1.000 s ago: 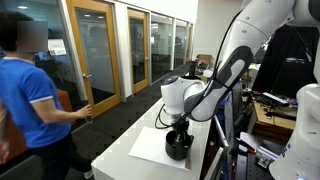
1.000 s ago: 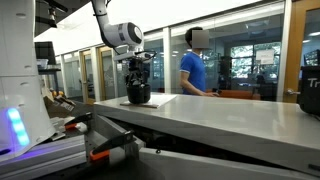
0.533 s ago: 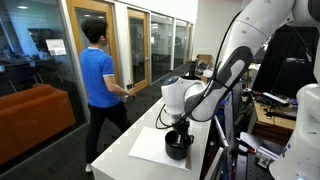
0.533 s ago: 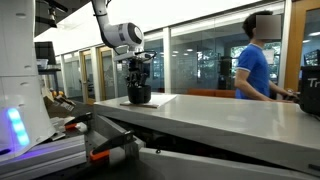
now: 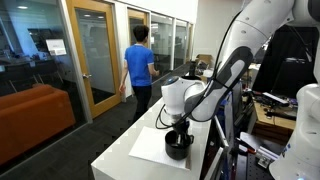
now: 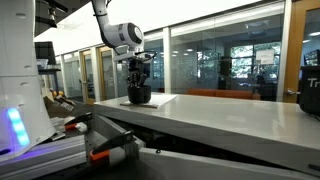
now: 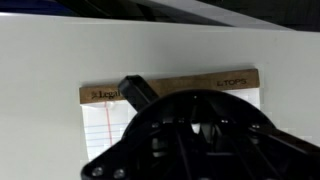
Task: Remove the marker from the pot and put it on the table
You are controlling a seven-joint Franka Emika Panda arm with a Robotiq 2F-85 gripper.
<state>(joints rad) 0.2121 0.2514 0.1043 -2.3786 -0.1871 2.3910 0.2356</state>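
The small black pot [image 5: 179,146] stands on a white sheet [image 5: 148,146] on the long white table [image 5: 118,160], also seen in an exterior view as pot [image 6: 138,97] and table [image 6: 220,115]. My gripper [image 5: 178,137] is lowered straight into the pot from above. In the wrist view the pot [image 7: 160,140] fills the lower half, its dark handle [image 7: 135,90] pointing up-left over the lined sheet [image 7: 100,122]. Between my dark fingers, the gripper [image 7: 194,129] is shut on a slim pale piece, the marker [image 7: 193,127]; the rest of it is hidden.
A person in a blue shirt [image 5: 139,62] walks by the glass doors beyond the table's far side. An orange couch [image 5: 35,110] stands on the floor. My own white robot body [image 5: 305,125] is close at the edge, and a white base [image 6: 20,90] with cluttered shelf fills the near side.
The person has walked from the near foreground toward the doors and has left one exterior view. My arm and the pot have stayed in place.
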